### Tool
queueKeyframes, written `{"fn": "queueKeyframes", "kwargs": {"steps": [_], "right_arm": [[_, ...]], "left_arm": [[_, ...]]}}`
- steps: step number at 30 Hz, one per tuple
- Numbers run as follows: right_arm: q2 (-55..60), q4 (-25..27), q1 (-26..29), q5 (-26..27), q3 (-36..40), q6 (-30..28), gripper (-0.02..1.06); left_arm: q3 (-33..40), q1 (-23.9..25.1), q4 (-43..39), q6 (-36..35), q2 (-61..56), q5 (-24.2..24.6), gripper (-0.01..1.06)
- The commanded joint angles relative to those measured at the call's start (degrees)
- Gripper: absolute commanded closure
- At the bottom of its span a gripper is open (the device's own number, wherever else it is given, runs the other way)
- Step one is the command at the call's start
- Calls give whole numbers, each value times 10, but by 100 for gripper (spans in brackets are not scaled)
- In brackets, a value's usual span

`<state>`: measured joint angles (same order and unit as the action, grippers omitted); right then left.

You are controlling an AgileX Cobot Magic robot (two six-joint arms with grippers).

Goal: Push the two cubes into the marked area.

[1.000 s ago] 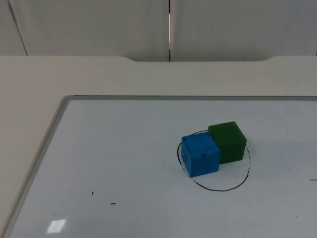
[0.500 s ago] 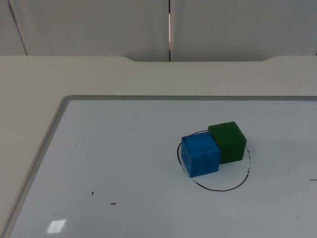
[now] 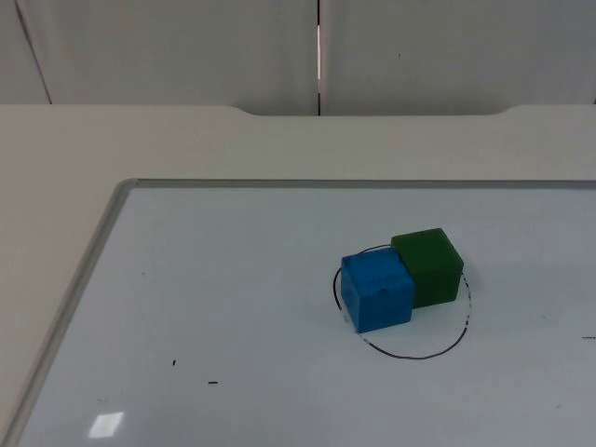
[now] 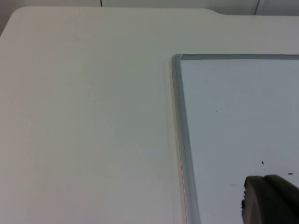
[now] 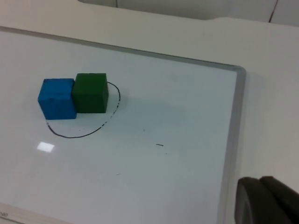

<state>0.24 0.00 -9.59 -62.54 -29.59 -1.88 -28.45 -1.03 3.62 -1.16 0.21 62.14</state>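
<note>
Neither cube has moved since the earlier frames. We see a whiteboard (image 3: 233,317) on the white worktop (image 3: 84,149) before a grey partition wall (image 3: 168,47). The blue cube (image 3: 376,291) touches the green cube (image 3: 428,267) inside the drawn circle (image 3: 410,355), partly hidden by them. Both grippers' fingers are closed.

The left hand (image 4: 268,198) hangs above the table, showing one black fingertip in the left wrist view; its fingers are together. The right hand (image 5: 266,200) likewise hangs above the table, one dark fingertip showing in the right wrist view. The left arm waits and the right moves slowly down, both touching nothing.
</note>
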Motion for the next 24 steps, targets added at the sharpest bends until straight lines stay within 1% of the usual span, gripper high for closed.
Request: {"fn": "queueKeyframes", "kwargs": {"steps": [1,18,20,22,23,24], "right_arm": [[-2,-13,3,7,0,15,104],[-2,-10,3,7,0,9,104],[-2,-10,3,7,0,9,97],[-2,-10,3,7,0,9,85],[-2,-10,3,7,0,9,85],[-2,-10,3,7,0,9,76]], "left_arm": [[2,-2,-1,0,-2,-7,105],[2,-2,-1,0,-2,-7,105],[2,-2,-1,0,-2,-7,105],[2,-2,-1,0,-2,-7,105],[2,-2,-1,0,-2,-7,105],[2,-2,-1,0,-2,-7,105]]}}
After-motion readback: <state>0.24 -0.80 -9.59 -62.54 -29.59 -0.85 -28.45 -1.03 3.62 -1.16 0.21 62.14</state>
